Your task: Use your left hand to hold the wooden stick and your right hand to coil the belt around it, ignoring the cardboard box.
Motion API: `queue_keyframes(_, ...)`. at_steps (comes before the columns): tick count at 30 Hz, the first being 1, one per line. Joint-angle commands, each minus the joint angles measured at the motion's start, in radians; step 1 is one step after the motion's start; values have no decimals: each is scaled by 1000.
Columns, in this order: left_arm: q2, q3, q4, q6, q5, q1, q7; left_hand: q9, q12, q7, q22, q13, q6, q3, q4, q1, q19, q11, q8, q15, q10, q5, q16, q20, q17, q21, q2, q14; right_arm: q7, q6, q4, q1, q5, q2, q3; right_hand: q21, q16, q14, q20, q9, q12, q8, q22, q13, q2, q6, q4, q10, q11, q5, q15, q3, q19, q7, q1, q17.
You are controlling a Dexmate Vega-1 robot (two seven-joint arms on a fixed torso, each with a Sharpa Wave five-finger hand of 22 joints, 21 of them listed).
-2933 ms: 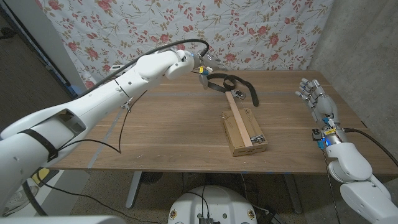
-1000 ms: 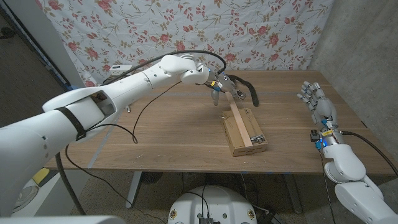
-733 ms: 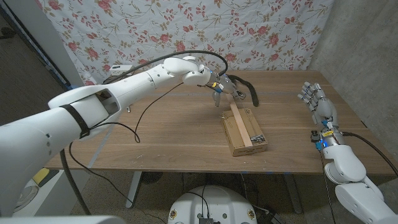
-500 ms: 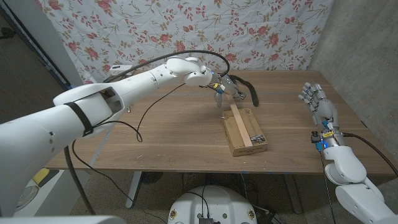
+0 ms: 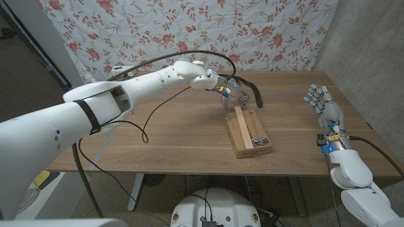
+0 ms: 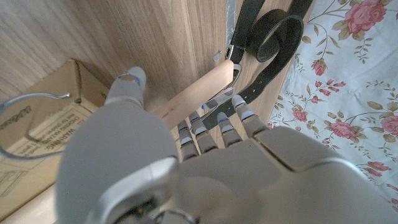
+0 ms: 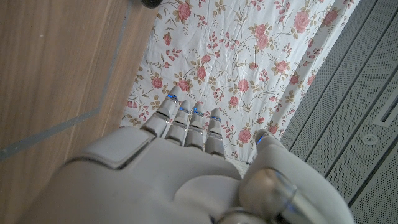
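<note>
Fingers of the left hand spread over the wooden stick's far end, not gripping, while the right hand waits open.

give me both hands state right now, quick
Left hand: open, fingers over the far end of the wooden stick, holding nothing.
Right hand: open, fingers apart, holding nothing, near the table's right edge.

White arms w/ black cables, grey hands.
</note>
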Motion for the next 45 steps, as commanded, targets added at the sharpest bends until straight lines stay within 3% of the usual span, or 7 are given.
queue_keyframes(1,-22,51,67,-4,12,-15,130,1,18,-9,2,13,91,-17,1,25,30,2,34,-75,90,-43,13,-13,1,8,36,61,-3,-2,-2,-6,-6,-3,8,-1,3,12,-1,3,-1,-5,6,4,-1,1,-8,11,0,0,1,1,10,-7,-7,4)
queue_keyframes(14,-1,80,68,43,54,8,271,25,136,20,11,120,272,-21,-27,165,166,19,161,-180,263,-213,88,-61,59,55,135,346,6,-13,2,-2,6,-9,12,-4,4,18,2,3,-2,-5,6,4,-1,-1,-9,11,0,0,1,1,14,-9,-8,4)
queue_keyframes(24,22,81,67,70,70,29,410,61,348,62,82,305,410,22,-48,360,298,9,305,-195,391,-336,350,-74,373,205,218,598,7,-18,-1,-3,6,-14,16,-6,4,22,3,3,-1,-5,6,4,0,1,-10,15,2,-1,3,1,15,-9,-9,4)
queue_keyframes(28,32,68,53,66,43,40,399,81,425,103,127,374,467,65,-16,392,328,21,346,-199,439,-349,392,-70,454,286,231,666,10,-19,-5,-6,10,-15,17,-7,5,23,3,3,-1,-4,6,4,0,2,-10,16,3,-1,2,1,16,-8,-9,4)
queue_keyframes(33,50,48,20,73,14,55,352,71,483,142,180,448,489,141,123,300,366,23,353,-183,430,-314,360,-69,466,391,249,763,10,-22,-14,-12,6,-17,20,-8,5,25,3,3,0,-4,6,4,0,3,-11,20,5,-1,3,1,17,-9,-9,4)
queue_keyframes(38,89,4,-48,109,-7,94,346,88,530,157,239,510,460,195,186,269,504,26,354,-185,462,-255,392,-137,508,557,230,976,11,-25,-26,-19,3,-20,24,-9,4,26,3,3,1,-4,6,4,0,3,-11,22,7,-1,3,1,19,-9,-10,4)
queue_keyframes(45,149,-78,-168,179,-40,162,314,164,678,157,354,763,443,178,268,178,623,59,342,-172,517,-163,542,-212,721,825,194,1174,12,-23,-45,-33,-8,-21,32,-11,4,27,3,4,1,-4,6,5,0,4,-12,25,6,-1,3,1,21,-9,-11,4)
